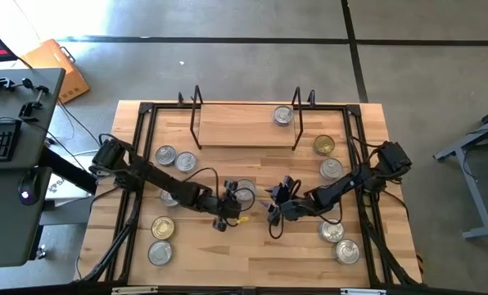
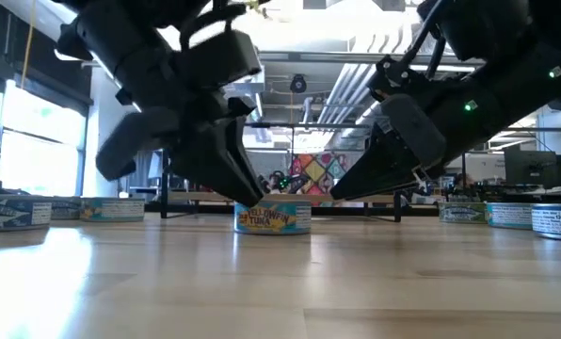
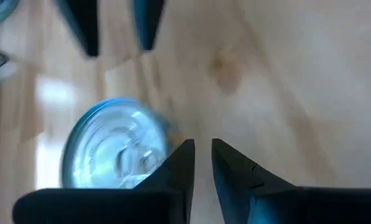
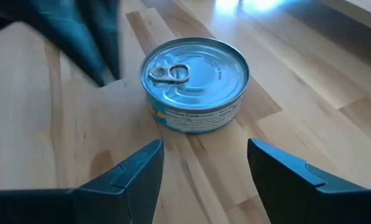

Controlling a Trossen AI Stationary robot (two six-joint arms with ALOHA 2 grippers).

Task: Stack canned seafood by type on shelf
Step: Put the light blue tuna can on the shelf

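Centrally on the tabletop (image 1: pixel 252 246) sits the tin now in play, a short round yellowfin tuna can (image 4: pixel 195 84) with a silver pull-tab lid and a blue-and-yellow paper band around its wall. Right gripper (image 4: pixel 204 163) is lined up just short of it, jaws well apart and empty, the can framed between them but not yet touched. Left gripper (image 3: pixel 198 158) hangs just beside the same can on its other side, jaws nearly together with only a thin slit between them, holding nothing; its wrist view is smeared. Handling estimate: rigid stamped metal, will not give under a squeeze, dense for its size if full, so modest heft. Side wall is smooth and curved, the label glossy, so it could slip or spin between hard fingers unless taken square across the widest line of the wall. Lid has a raised rim, concentric ribbing and a ring pull; best avoided as a contact. Low profile means the fingers must come almost to the wood to catch enough wall. Tabletop is pale butcher-block, lightly sheened, strips with visible grain and a knot. Other cans lie scattered near both short sides, mostly silver-topped, a few gold-topped such as the gold-lidded can (image 1: pixel 324 146). Shelf (image 1: pixel 244 127), a light-wood board in thin black wire with upright ends, stands at the far edge and carries one silver-lidded can (image 1: pixel 283 115) near its right end. Stacking has barely begun, by my reading.
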